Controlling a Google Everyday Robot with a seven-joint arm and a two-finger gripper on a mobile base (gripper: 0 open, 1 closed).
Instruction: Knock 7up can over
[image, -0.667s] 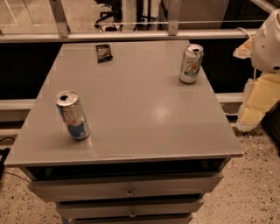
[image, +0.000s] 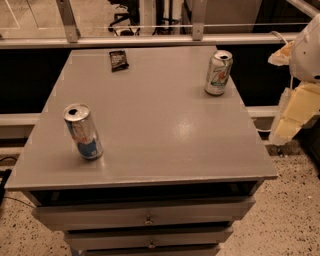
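Observation:
The 7up can, silver-white with green lettering, stands upright near the far right corner of the grey cabinet top. My gripper shows as cream-coloured parts at the right edge of the view, off the cabinet's right side and lower than the can's level in the picture. It is well apart from the can and touches nothing.
A taller, slimmer silver-and-blue can stands upright near the front left of the top. A small dark packet lies at the far left. A railing with metal posts runs behind the cabinet. Drawers sit below the front edge.

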